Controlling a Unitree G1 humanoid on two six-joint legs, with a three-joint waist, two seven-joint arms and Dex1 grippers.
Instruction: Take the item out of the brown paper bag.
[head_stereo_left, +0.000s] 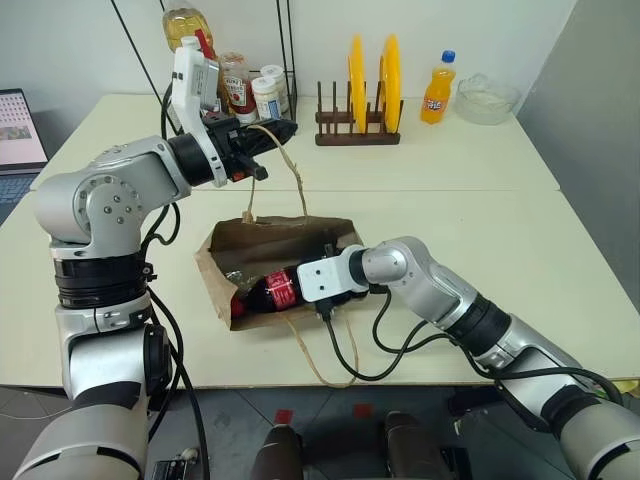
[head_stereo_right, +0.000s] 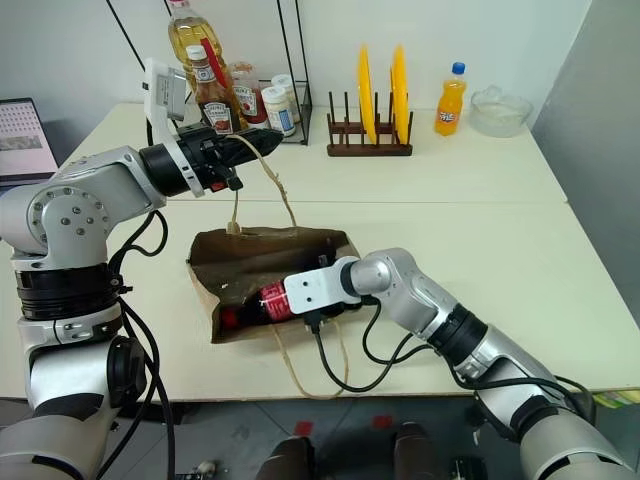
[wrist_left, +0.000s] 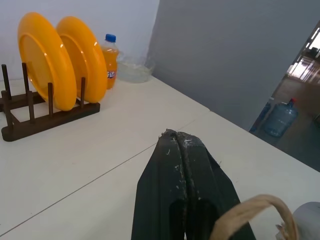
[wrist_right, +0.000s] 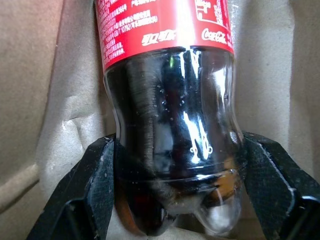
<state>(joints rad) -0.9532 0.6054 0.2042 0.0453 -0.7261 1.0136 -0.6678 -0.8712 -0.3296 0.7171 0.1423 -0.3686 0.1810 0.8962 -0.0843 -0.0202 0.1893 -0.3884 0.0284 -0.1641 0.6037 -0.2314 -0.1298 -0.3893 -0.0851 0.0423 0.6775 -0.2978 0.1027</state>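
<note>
Sideways, the bottle (head_stereo_left: 268, 293) lies in the bag (head_stereo_left: 225, 248).

The left arm is raised, elbow bent, its gripper (head_stereo_left: 280, 131) pointing level toward the right with both fingers (wrist_left: 172, 175) pressed flat together. The right arm reaches in low toward the left, wrist angled down, its fingers (wrist_right: 95, 172) spread to either side.

Two yellow plates (head_stereo_left: 372, 68) stand in a wooden rack (head_stereo_left: 357, 130), near an orange drink bottle (head_stereo_left: 437, 88) and a glass bowl (head_stereo_left: 487, 99).
</note>
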